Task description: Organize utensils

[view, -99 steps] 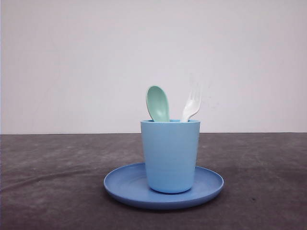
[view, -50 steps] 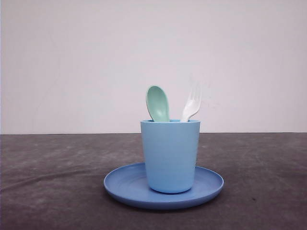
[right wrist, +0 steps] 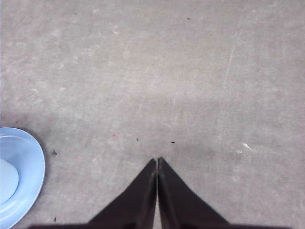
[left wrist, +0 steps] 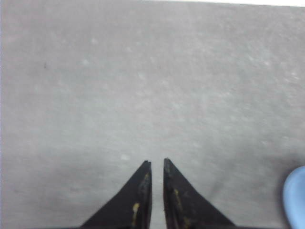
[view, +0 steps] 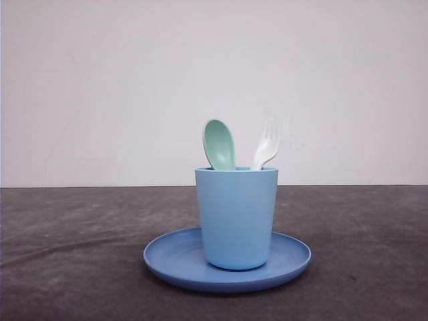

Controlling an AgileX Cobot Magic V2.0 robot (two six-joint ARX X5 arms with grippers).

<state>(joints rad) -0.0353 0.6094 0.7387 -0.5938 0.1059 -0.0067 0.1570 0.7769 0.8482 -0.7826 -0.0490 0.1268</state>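
Spoon (view: 219, 144) and fork (view: 266, 146) standing upright in the cup (view: 236, 217), cup on the plate (view: 174, 257), plate on the counter (view: 67, 254), left gripper (left wrist: 157, 162) jaws nearly together over bare counter, right gripper (right wrist: 157, 160) jaws together beside the plate

Front cam sits low, near table height, facing the cup (view: 237, 217) dead ahead at 12 o'clock. Both wrist cams stare down at bare tabletop (right wrist: 167, 86), each catching the plate (right wrist: 29, 164) rim that the front cam also sees.
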